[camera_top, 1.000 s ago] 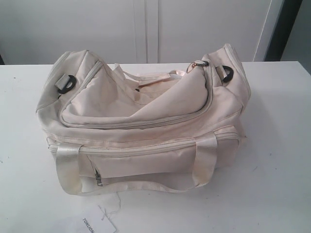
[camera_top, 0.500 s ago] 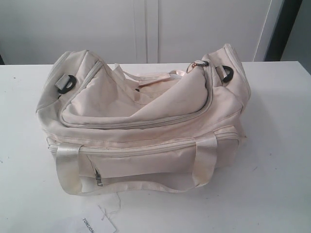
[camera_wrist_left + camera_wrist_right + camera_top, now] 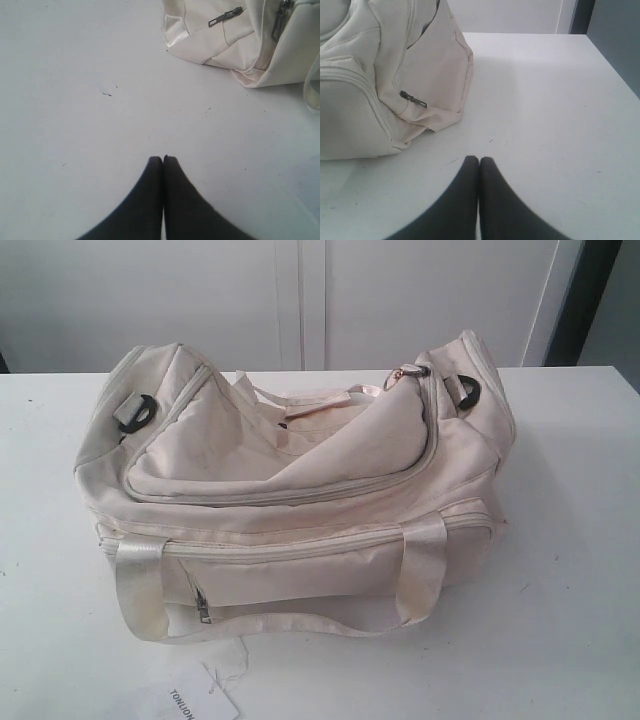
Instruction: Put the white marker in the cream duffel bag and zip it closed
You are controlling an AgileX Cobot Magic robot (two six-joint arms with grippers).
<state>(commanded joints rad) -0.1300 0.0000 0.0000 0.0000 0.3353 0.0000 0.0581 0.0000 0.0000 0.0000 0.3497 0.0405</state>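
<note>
The cream duffel bag (image 3: 300, 480) lies in the middle of the white table (image 3: 570, 590), its top flap sagging inward. A gap shows along its far side by the pale handles. Its gold ring zip pull (image 3: 403, 373) sits at the bag's right end. The white marker is out of view. Neither gripper shows in the exterior view. My left gripper (image 3: 163, 158) is shut and empty over bare table, short of one end of the bag (image 3: 225, 35). My right gripper (image 3: 479, 159) is also shut and empty, short of the other end of the bag (image 3: 370, 75).
A white paper tag (image 3: 195, 702) lies on the table in front of the bag. Black strap rings (image 3: 143, 410) (image 3: 468, 391) sit at both ends. White cabinet doors (image 3: 300, 300) stand behind the table. The table's right edge (image 3: 615, 65) is near the right gripper.
Nothing has moved.
</note>
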